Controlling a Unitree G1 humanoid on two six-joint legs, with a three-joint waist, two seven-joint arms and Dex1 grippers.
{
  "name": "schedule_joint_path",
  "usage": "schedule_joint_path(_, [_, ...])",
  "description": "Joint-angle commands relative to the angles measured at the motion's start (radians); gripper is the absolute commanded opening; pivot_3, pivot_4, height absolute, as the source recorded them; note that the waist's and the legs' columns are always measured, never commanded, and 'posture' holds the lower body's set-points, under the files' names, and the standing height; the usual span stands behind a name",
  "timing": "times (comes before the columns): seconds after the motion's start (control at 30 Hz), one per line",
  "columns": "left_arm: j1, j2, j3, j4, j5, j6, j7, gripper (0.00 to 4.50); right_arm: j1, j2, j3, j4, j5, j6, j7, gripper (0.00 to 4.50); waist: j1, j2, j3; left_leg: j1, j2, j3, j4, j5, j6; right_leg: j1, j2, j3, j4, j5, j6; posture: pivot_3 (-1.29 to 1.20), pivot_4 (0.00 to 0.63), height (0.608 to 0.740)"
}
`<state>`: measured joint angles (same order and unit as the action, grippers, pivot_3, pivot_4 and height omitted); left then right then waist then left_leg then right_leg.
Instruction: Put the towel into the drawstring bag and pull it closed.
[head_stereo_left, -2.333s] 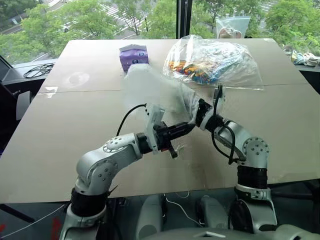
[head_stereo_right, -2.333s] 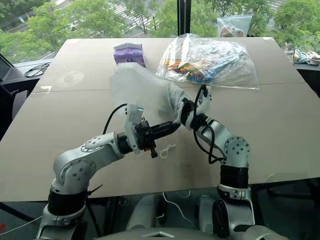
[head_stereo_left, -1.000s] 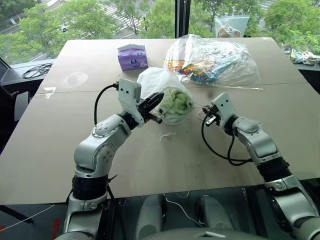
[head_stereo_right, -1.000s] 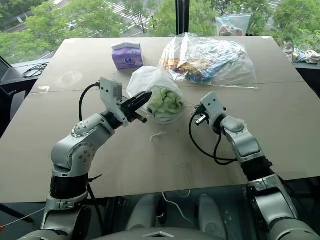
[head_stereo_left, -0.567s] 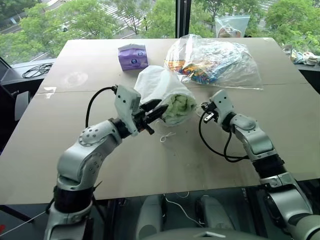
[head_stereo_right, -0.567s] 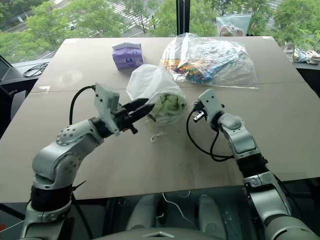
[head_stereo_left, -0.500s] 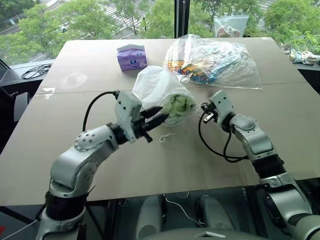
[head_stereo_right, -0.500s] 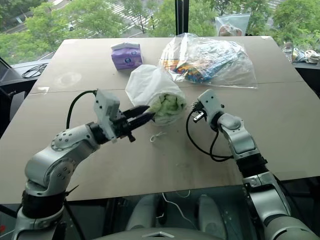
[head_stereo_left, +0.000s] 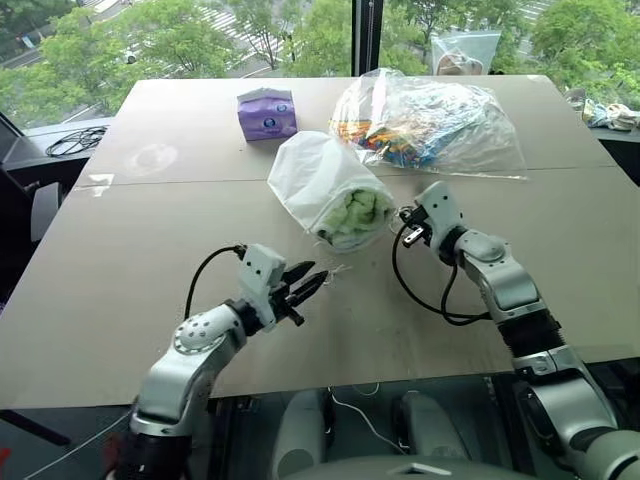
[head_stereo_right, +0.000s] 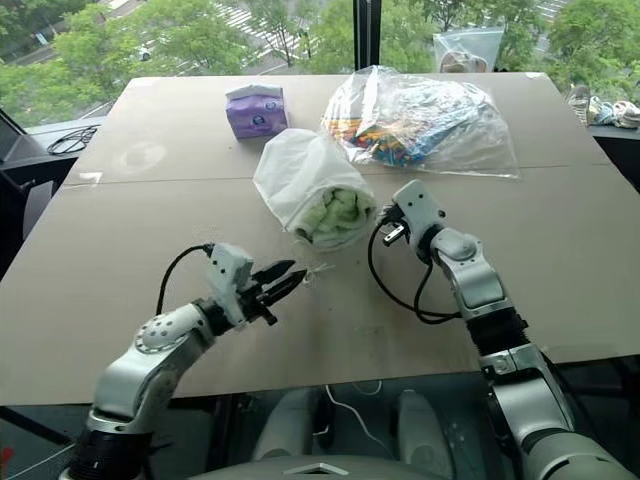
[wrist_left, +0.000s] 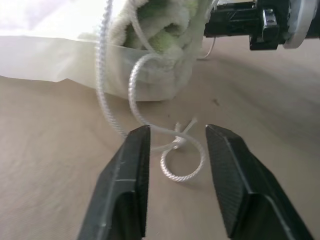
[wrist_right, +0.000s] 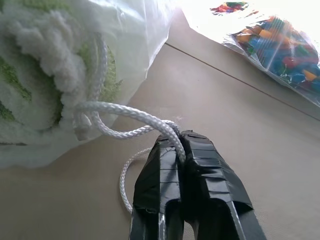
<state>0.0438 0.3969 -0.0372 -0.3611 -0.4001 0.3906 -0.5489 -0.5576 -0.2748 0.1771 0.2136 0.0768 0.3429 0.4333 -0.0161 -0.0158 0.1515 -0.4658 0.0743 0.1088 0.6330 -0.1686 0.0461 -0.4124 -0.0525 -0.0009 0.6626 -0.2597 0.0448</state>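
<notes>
Right gripper (wrist_right: 180, 137) clamped on thin white cord (wrist_right: 125, 115) of translucent milky-white drawstring bag (head_stereo_left: 310, 175) holding fluffy light green towel (head_stereo_left: 352, 213); left gripper (wrist_left: 175, 145) part open, empty, straddling knotted cord end (wrist_left: 181, 160).

Your left gripper (wrist_left: 176, 145) hangs low over the table (head_stereo_left: 130, 260) near its front edge, fingers spread apart with nothing between them, the arm bent at the elbow and pointing forward and to the right. Your right gripper (wrist_right: 179, 140) sits further in over the table, fingers pressed together, pinching a white cord (wrist_right: 125, 116), forearm angled forward and to the left.
</notes>
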Motion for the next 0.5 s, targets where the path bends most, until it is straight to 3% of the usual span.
schedule_joint_path(0.03, [0.022, -0.046, 0.013, 0.009, 0.064, -0.108, 0.059, 3.34, 0.022, 0.004, -0.020, -0.058, -0.003, -0.003, -0.005, 0.00, 0.000, 0.000, 0.000, 0.000, 0.000, 0.000, 0.000, 0.000, 0.000, 0.000, 0.000, 0.000, 0.000, 0.000, 0.000, 0.00, 0.150, 0.740])
schedule_joint_path(0.1, [0.023, -0.066, 0.023, 0.028, 0.092, -0.145, 0.083, 4.24, 0.031, 0.006, -0.019, -0.066, -0.005, -0.002, -0.006, 0.00, 0.001, 0.000, 0.000, 0.000, 0.000, -0.001, 0.000, 0.000, 0.000, 0.000, 0.001, -0.001, 0.001, 0.000, 0.000, 0.00, 0.150, 0.740])
schedule_joint_path(0.13, [0.020, -0.073, 0.021, 0.040, 0.105, -0.161, 0.089, 4.47, 0.032, 0.007, -0.019, -0.067, -0.006, -0.001, -0.006, 0.00, 0.001, 0.000, 0.000, 0.000, 0.000, -0.001, 0.000, 0.000, 0.000, 0.000, 0.001, -0.001, 0.001, 0.000, 0.000, 0.00, 0.150, 0.740])
schedule_joint_path(0.47, [-0.149, -0.119, -0.035, 0.243, 0.253, -0.260, 0.143, 4.47, 0.033, 0.011, -0.024, -0.070, -0.021, -0.002, -0.012, 0.00, 0.004, 0.000, 0.000, 0.000, -0.001, 0.000, 0.001, 0.000, 0.001, 0.001, 0.001, -0.001, 0.000, 0.002, 0.003, 0.00, 0.150, 0.740])
schedule_joint_path(0.5, [-0.159, -0.120, -0.039, 0.252, 0.268, -0.267, 0.149, 4.24, 0.035, 0.011, -0.024, -0.071, -0.022, -0.002, -0.013, 0.00, 0.003, 0.000, 0.000, 0.000, -0.001, 0.000, 0.001, 0.000, 0.001, 0.001, 0.001, -0.001, 0.000, 0.002, 0.003, 0.00, 0.150, 0.740])
